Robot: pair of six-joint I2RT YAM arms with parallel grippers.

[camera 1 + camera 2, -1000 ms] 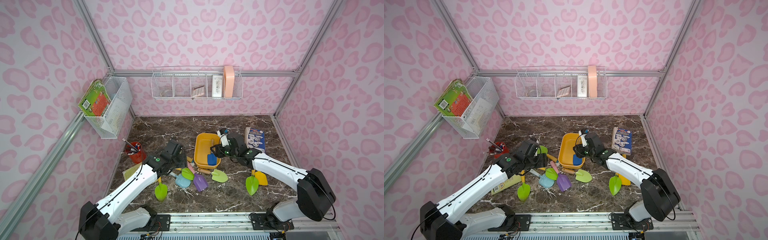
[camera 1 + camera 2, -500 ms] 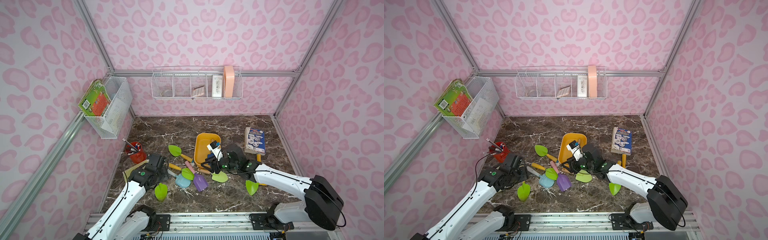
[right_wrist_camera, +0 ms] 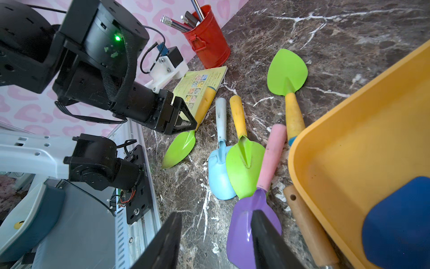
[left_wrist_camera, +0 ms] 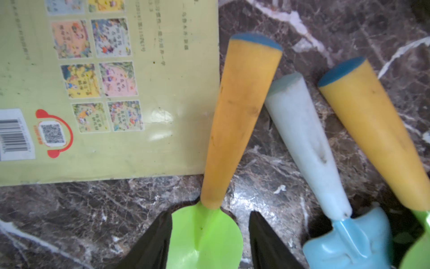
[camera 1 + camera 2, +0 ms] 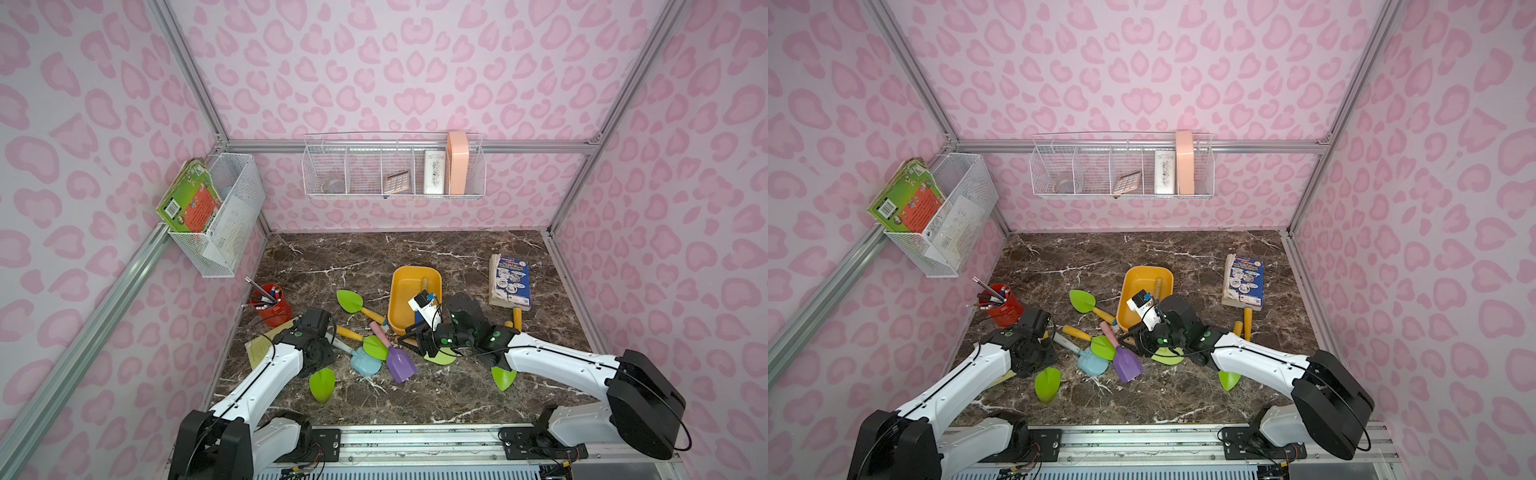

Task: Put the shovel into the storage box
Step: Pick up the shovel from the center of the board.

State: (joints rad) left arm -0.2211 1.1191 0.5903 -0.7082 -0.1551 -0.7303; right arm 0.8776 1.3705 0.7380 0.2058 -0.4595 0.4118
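I see the left gripper (image 4: 210,216) down low over the marble tabletop (image 5: 415,249), left of the storage box (image 5: 392,299) and nearer the robot. Its jaws are parted on either side of a green shovel (image 4: 204,235) with an orange handle. One finger (image 4: 158,237) touches the blade's edge and the other stands just clear, so nothing is gripped. The handle's end rests on the edge of a yellow-green booklet (image 4: 104,93). The right gripper (image 3: 216,212) hangs at the box's near corner, jaws spread and empty, close to a purple shovel (image 3: 242,221). A light blue shovel (image 3: 218,177) lies beside the purple one. Inside the box lies a blue-bladed shovel (image 3: 400,223).
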